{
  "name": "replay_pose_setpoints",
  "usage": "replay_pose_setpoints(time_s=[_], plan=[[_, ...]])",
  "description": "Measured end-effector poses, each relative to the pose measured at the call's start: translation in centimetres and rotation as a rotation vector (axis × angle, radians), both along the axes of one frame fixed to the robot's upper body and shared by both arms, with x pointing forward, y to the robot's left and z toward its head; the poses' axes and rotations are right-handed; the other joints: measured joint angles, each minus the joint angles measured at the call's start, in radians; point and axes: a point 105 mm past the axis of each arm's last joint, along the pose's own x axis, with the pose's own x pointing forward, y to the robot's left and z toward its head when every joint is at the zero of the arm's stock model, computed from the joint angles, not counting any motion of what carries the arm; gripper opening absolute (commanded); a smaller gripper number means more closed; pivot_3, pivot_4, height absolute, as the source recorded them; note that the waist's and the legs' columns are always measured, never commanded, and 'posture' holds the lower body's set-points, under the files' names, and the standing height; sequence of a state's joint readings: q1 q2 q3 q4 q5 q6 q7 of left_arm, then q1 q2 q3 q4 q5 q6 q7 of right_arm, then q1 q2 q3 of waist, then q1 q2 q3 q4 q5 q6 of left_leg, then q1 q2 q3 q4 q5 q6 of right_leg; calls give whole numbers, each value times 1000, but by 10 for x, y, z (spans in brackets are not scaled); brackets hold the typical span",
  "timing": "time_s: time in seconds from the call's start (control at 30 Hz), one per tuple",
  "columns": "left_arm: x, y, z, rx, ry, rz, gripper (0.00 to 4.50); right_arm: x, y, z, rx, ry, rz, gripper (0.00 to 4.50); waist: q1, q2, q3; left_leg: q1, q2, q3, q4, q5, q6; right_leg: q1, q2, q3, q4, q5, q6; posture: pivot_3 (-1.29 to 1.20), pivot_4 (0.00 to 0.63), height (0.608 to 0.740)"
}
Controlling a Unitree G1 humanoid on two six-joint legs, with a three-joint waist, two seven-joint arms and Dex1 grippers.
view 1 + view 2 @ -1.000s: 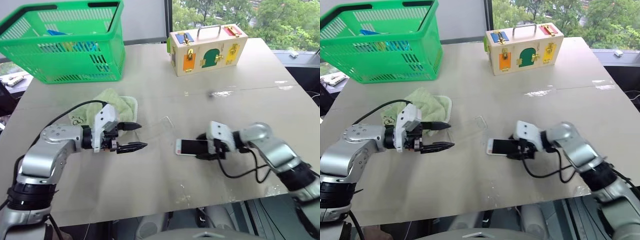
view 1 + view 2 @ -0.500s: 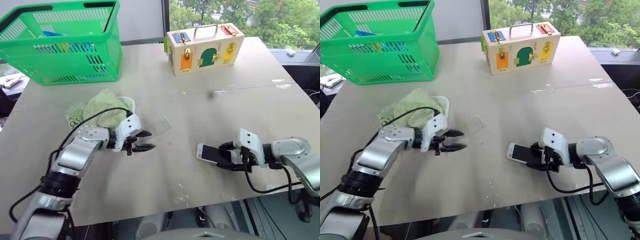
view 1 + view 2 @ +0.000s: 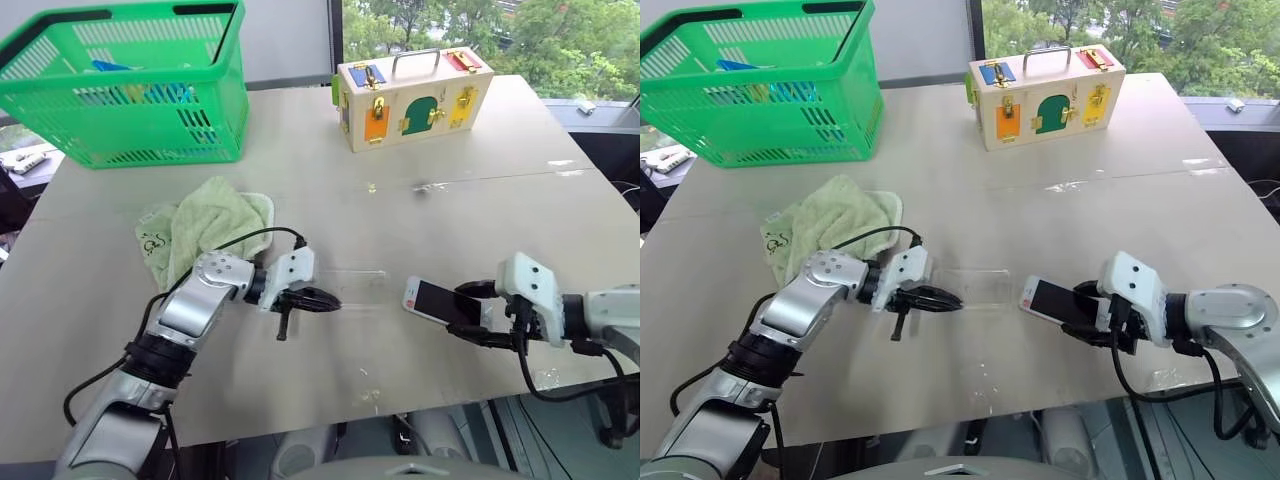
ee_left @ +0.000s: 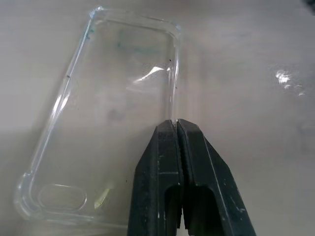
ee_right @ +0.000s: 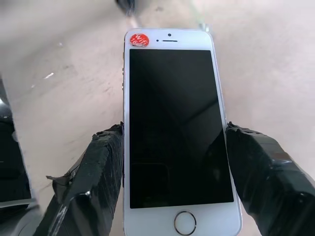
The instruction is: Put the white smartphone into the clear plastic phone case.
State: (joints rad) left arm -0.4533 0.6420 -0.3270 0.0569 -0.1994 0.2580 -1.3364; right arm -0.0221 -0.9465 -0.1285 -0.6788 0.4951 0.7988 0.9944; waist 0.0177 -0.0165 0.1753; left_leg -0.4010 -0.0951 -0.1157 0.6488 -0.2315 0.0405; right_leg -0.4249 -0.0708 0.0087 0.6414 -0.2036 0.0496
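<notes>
The left gripper (image 3: 322, 300) has its two black fingers pressed together, pinching the long edge of the case (image 3: 355, 285). The case lies flat on the bench (image 3: 330, 190), near the front middle, open side up. In the left wrist view the fingers (image 4: 182, 172) meet on the case's (image 4: 113, 108) rim.

The right gripper (image 3: 478, 315) is clamped on the phone (image 3: 440, 301), a finger on each long side. The phone is held above the bench, screen up, just to the right of the case and apart from it. The right wrist view shows the phone (image 5: 174, 123) with a red sticker (image 5: 139, 39) at one top corner.

Bare bench lies between case and phone. A green cloth (image 3: 205, 225) sits behind the left arm. Well back stand a green basket (image 3: 130, 85) on the left and a wooden box (image 3: 415, 95) with coloured latches at centre.
</notes>
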Motion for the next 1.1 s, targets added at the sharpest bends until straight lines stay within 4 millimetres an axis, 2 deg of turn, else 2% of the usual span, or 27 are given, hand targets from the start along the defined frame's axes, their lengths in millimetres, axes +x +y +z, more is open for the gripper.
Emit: replay_pose_setpoints(time_s=[0.1, 0.13, 0.17, 0.23, 0.33, 0.37, 0.43, 0.47, 0.57, 0.63, 0.83, 1.1], plan=[[4, -11, -3, 4, -17, -16, 0, 2, 4, 6, -8, -14, 22, 2750, -3, 0, 0, 1, 0, 1, 0, 0, 0, 1, 0, 0, 0, -2, 3, 0, 150, 740], [8, -18, -2, 4, -32, -14, 528, 6, 8, 10, -18, -33, 45, 2750, -2, 0, 0, 2, 0, 0, 1, 0, 0, 2, 0, 0, 0, -2, 3, 0, 150, 740], [9, -22, -1, 0, -37, -12, 589, 7, 10, 11, -19, -41, 52, 2750, -2, 0, 0, 2, 0, 0, 1, 0, 0, 2, 0, 0, 0, -2, 4, 0, 150, 740], [10, -24, -3, -7, -19, 6, 1026, 12, 15, 11, -31, -44, 75, 2750, -3, -1, 0, 1, 0, 0, 1, 0, 0, 2, 0, -1, 0, -2, 3, 0, 150, 740], [5, -22, 3, -56, 10, 27, 2414, 29, 29, 7, -51, -45, 111, 2750, -11, -1, 0, 1, 0, 0, 0, 0, 0, 1, 0, 0, 0, -1, 2, 0, 150, 740], [3, -20, 7, -74, 15, 34, 3028, 32, 31, 5, -55, -44, 116, 2750, -13, -1, 1, 0, 1, 0, 0, 0, 0, 0, 1, -1, 0, 0, 0, 0, 150, 740], [-3, 0, 19, -129, 45, 101, 3751, 45, 44, 2, -70, -59, 146, 2750, -26, -1, 1, -2, 2, 0, -1, 0, 0, -3, 2, 0, 0, 0, -1, 0, 150, 740], [-4, 5, 23, -137, 46, 116, 3827, 48, 46, 1, -73, -63, 148, 2750, -27, -1, 1, -2, 2, 0, -1, 0, -1, -4, 2, 0, 0, 0, -1, 0, 150, 740], [-14, 40, 33, -130, 55, 217, 3827, 61, 61, -12, -106, -60, 191, 2750, -35, 0, 1, -1, 2, 1, -2, 1, -2, -4, 2, 1, 1, 0, -1, 0, 150, 740], [-17, 50, 31, -130, 58, 273, 3827, 66, 65, -22, -128, -45, 207, 2750, -24, 1, 1, -2, 2, 1, -1, 1, -2, -4, 2, 1, 1, 0, -1, 0, 150, 740], [-25, 49, 24, -140, 55, 344, 3827, 77, 75, -26, -183, -85, 292, 2750, -14, 0, 2, -2, 1, 1, 0, 0, -1, -4, 1, 1, 1, 0, -1, 0, 150, 740], [-28, 51, 14, -138, 52, 422, 3827, 77, 87, -27, -261, -121, 398, 2750, -29, 1, 2, -1, 1, 1, -2, 1, -2, -4, 2, 2, 1, 0, -1, 0, 150, 740]])
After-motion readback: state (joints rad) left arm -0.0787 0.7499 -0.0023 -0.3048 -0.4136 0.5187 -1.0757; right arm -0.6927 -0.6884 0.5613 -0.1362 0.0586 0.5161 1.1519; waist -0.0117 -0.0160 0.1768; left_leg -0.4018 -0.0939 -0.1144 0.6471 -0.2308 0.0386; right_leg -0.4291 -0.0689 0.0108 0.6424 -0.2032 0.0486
